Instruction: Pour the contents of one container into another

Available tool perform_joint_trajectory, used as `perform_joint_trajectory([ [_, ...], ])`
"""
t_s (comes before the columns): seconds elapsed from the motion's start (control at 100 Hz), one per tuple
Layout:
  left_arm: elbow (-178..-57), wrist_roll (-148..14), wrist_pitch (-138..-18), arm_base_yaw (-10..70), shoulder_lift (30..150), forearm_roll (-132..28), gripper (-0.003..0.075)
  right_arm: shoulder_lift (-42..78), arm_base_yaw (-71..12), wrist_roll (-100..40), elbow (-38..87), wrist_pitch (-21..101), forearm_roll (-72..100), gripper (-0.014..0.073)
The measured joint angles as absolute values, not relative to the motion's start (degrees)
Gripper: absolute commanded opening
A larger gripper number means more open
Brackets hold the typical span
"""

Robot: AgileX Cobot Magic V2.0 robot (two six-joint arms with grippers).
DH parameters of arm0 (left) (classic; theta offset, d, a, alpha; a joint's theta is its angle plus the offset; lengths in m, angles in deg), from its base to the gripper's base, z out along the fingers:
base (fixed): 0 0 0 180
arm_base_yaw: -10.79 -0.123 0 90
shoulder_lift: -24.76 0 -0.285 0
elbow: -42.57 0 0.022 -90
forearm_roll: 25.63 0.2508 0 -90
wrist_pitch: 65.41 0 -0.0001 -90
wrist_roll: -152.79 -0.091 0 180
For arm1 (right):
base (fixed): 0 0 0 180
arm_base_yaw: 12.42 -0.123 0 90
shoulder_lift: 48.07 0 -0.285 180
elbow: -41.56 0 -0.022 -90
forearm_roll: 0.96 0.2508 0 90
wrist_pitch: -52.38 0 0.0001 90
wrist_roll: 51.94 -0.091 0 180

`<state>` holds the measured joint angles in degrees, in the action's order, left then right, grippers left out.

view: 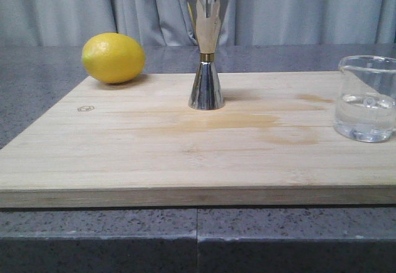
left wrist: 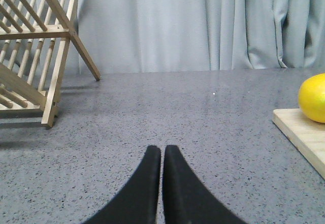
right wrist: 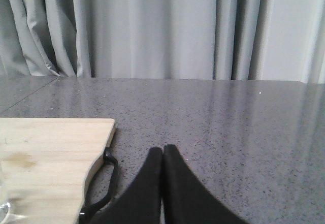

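Three things stand on a pale wooden cutting board (view: 154,155) that lies flat on the grey speckled tabletop (view: 37,81), with a grey curtain (view: 74,7) hanging behind. Largest after the board is a slatted wooden rack (left wrist: 35,56), seen only from the left wrist, standing on the tabletop well apart from the board's left edge. A yellow lemon (view: 113,57) sits at the board's far left corner. Near the middle of the board, toward its far edge, the steel jigger (view: 207,50) stands upright, a thin gold band at its narrow waist. At the board's right edge sits the clear glass beaker (view: 367,98), upright, with clear liquid filling its lower part; it is partly cut off by the frame. Faint yellowish stains mark the wood between jigger and beaker. A black handle loop (right wrist: 101,188) hangs off the board's right end. Both arms are off the board: the left pincer (left wrist: 162,153) hovers over bare tabletop left of the lemon, fingers pressed together and empty; the right pincer (right wrist: 162,153) sits just beside the handle loop, likewise closed on nothing.
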<state>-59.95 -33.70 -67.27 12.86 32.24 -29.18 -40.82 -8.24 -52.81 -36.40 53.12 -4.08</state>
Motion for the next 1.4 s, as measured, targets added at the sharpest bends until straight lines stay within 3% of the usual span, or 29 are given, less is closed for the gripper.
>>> perform_joint_trajectory([
  [1.04, -60.36, -33.70, -65.06, 12.86, 32.24, -32.07, -0.0019, -40.82, -8.24, -52.81, -35.27, 53.92, -3.70, -0.0071],
  [1.4, -76.70, -33.70, -78.59, 12.86, 36.81, -32.43, -0.0019, -35.88, -8.24, -52.81, -18.73, 39.47, -2.28, -0.0071],
])
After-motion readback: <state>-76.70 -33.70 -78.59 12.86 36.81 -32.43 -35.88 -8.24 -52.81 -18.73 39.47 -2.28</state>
